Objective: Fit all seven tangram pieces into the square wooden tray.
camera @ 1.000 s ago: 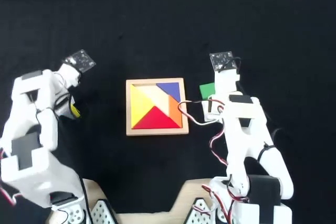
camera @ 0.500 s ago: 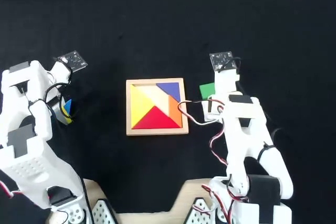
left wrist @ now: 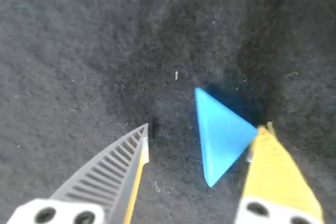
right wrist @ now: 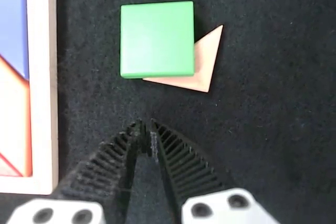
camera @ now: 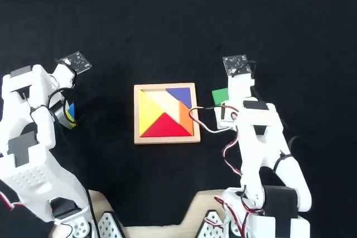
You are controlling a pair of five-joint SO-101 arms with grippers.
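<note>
Black cloth (camera: 167, 26) covers the table. Wooden tray (camera: 137, 137) at centre, partly filled w/ coloured pcs (camera: 164, 124). R gripper (right wrist: 146, 124) closed, empty, near green square (right wrist: 156, 39), which overlaps peach triangle (right wrist: 206, 61) beside tray. L gripper (left wrist: 204, 127) open astride light-blue triangle (left wrist: 220, 132), well apart from tray.

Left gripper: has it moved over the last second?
Yes. In the high view the left gripper shifted away from the tray, toward the picture's left edge, mostly in the first half second.
</note>
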